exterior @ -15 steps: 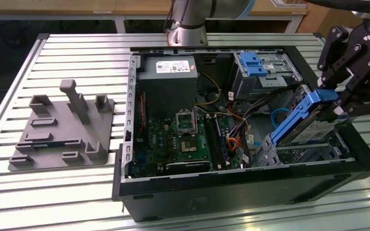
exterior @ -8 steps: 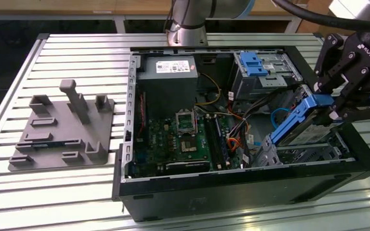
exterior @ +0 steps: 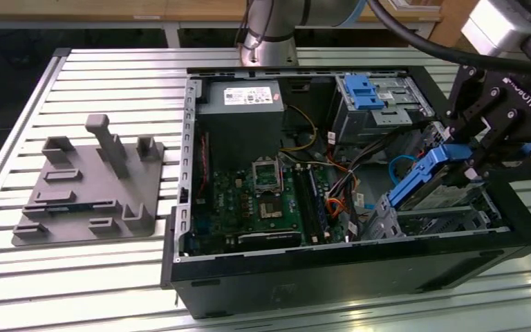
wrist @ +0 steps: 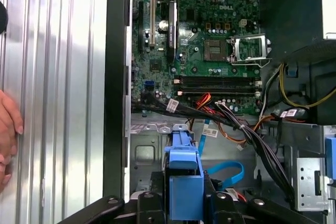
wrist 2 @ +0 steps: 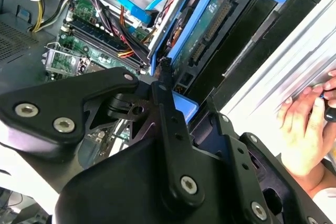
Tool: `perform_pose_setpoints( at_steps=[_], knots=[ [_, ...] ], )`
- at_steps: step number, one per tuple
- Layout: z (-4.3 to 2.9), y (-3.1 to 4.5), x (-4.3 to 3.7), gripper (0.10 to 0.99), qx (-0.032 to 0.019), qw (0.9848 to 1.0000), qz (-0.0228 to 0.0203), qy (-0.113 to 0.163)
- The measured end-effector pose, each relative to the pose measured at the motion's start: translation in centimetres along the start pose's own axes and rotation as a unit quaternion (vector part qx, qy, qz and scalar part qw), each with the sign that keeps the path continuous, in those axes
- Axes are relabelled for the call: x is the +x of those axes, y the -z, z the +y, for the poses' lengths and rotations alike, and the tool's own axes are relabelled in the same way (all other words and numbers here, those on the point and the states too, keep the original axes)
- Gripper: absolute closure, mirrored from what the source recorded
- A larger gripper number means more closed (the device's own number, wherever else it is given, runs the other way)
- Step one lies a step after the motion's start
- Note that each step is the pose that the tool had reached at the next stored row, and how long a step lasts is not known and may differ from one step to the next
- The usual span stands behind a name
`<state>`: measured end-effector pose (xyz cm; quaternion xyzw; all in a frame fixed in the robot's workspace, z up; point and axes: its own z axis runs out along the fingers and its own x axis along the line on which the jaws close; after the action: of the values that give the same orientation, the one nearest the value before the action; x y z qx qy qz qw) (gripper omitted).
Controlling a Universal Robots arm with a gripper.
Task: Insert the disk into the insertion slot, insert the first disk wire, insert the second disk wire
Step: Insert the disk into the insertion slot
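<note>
In the exterior view my gripper (exterior: 469, 160) hangs over the open computer case's right side, shut on the disk (exterior: 420, 181). The disk is a flat drive in a bright blue bracket, tilted with its low end towards the insertion slot (exterior: 436, 220), a silver sheet-metal cage at the case's near right corner. In the first wrist view the blue bracket (wrist: 184, 174) stands edge-on between my black fingers (wrist: 216, 204), above the cage floor (wrist: 147, 153). In the second wrist view the disk's underside (wrist 2: 210, 27) shows its connector edge. A loose blue flat cable (wrist: 227, 174) lies beside the cage.
A taller metal bay with a blue latch (exterior: 369, 93) stands at the case's back right. Bundled wires (wrist: 247, 129) cross between motherboard (exterior: 275, 194) and cage. A grey fixture plate (exterior: 86, 197) lies on the slatted table at the exterior view's left. A person's hand (wrist 2: 304, 121) rests on the table beside the case.
</note>
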<state>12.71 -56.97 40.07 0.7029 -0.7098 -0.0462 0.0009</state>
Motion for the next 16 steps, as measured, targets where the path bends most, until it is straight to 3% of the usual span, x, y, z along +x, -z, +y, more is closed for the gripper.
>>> perform_pose_setpoints(
  at_steps=[6, 10, 16],
  knots=[
    [-0.06, -0.76, 0.05, 0.714, 0.0, 1.0, -0.0001, 0.0],
    [-0.06, -0.77, 0.05, 0.529, 0.0, 1.0, 0.0, 0.0],
    [-0.06, -0.77, 0.05, 0.529, 0.0, 1.0, 0.0, 0.0]
  ],
)
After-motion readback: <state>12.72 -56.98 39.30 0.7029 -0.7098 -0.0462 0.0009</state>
